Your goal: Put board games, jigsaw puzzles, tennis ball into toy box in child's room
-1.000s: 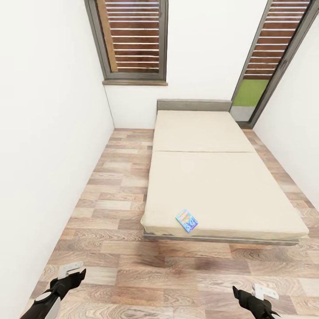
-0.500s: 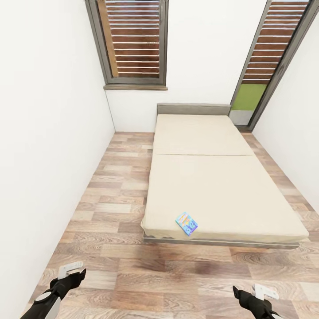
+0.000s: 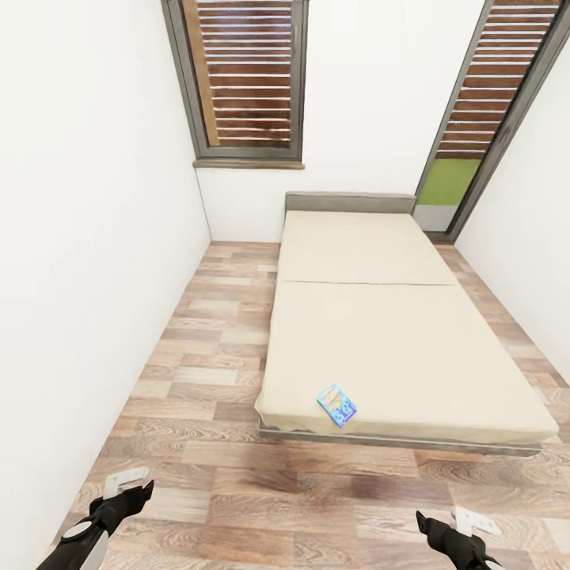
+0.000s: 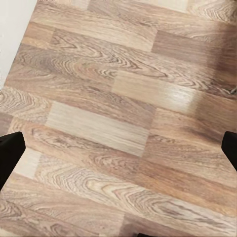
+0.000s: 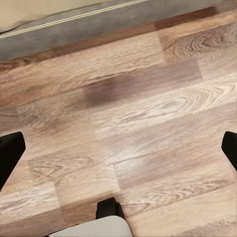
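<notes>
We stand in the child's room (image 3: 103,198), white walls closing in at nine and three o'clock, with a wood-plank floor (image 3: 206,372) running ahead of us. Two tall dark-framed windows (image 3: 245,79) with slatted brown shutters sit at eleven and one o'clock on the far wall.

The bed (image 3: 396,340) takes the middle and the three o'clock side of the room: low, wide, beige cover with one seam across it, a dark grey frame showing along its near edge and a low grey headboard at twelve o'clock. Its right flank lies close to the wall at three o'clock, with only a thin strip of planks between. At nine o'clock a broad lane of bare floor runs from us to the far wall, and a wide band of planks separates us from the foot of the bed.

One board game (image 3: 336,404) lies flat on the cover at the near edge, toward the bed's left corner: a small blue box with bright multicolour print, turned askew to the bed's edge, with bare cover all around it.

Our left gripper (image 3: 131,492) hangs low at seven o'clock, our right gripper (image 3: 443,529) at five o'clock. In each wrist view the dark fingertips (image 4: 10,153) sit wide apart with bare planks between them, so both pincers are spread and hold nothing. The right wrist view also catches the bed's grey frame (image 5: 98,27).
</notes>
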You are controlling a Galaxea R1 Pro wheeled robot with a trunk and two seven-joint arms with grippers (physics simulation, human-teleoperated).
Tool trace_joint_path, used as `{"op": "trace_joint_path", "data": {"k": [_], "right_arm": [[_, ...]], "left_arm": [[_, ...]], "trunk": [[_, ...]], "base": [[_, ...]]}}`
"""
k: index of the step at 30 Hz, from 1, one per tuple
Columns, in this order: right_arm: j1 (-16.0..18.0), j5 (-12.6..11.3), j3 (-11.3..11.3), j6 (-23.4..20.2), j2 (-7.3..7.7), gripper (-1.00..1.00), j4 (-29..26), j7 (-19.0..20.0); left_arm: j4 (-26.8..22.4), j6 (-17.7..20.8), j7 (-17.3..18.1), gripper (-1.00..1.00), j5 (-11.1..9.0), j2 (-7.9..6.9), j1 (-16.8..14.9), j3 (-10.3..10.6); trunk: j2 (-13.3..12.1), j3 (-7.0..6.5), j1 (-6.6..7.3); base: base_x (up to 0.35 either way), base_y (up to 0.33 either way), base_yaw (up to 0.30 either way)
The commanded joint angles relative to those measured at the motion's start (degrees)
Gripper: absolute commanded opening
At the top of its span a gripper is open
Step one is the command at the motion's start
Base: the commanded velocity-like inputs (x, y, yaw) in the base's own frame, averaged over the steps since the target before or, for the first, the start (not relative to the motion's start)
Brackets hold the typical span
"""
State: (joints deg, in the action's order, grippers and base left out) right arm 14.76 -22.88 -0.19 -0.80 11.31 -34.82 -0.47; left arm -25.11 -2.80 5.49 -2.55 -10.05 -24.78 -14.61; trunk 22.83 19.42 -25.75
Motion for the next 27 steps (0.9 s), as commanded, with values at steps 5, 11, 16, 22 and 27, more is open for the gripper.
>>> {"op": "trace_joint_path", "data": {"k": [5,11,16,22,27], "right_arm": [[0.0,-0.5,0.0,-0.1,0.01,1.00,-0.1,-0.1],[0.0,-0.5,0.0,-0.1,-0.05,1.00,-0.1,0.0],[0.0,-0.5,0.0,-0.1,-0.09,1.00,-0.1,0.0],[0.0,-0.5,0.0,-0.1,-0.02,1.00,0.0,-0.1],[0.0,-0.5,0.0,-0.1,-0.10,1.00,0.0,0.0]], "left_arm": [[0.1,-0.1,0.5,1.00,-0.3,0.03,0.0,-0.3],[0.1,-0.1,0.5,1.00,-0.3,0.03,0.0,-0.3],[0.1,-0.1,0.5,1.00,-0.3,0.03,0.0,-0.3],[0.1,-0.1,0.5,1.00,-0.3,0.03,0.0,-0.3],[0.1,-0.1,0.5,1.00,-0.3,0.03,0.0,-0.3]], "trunk": [[0.1,-0.39,-0.03],[0.1,-0.96,-0.03],[0.1,-1.43,-0.03],[0.1,-2.00,-0.03],[0.1,-2.48,-0.03]], "base": [[0.000,0.000,0.072],[0.000,0.000,0.073],[0.000,0.000,0.069],[0.000,0.000,0.022],[0.000,0.000,0.004]]}}
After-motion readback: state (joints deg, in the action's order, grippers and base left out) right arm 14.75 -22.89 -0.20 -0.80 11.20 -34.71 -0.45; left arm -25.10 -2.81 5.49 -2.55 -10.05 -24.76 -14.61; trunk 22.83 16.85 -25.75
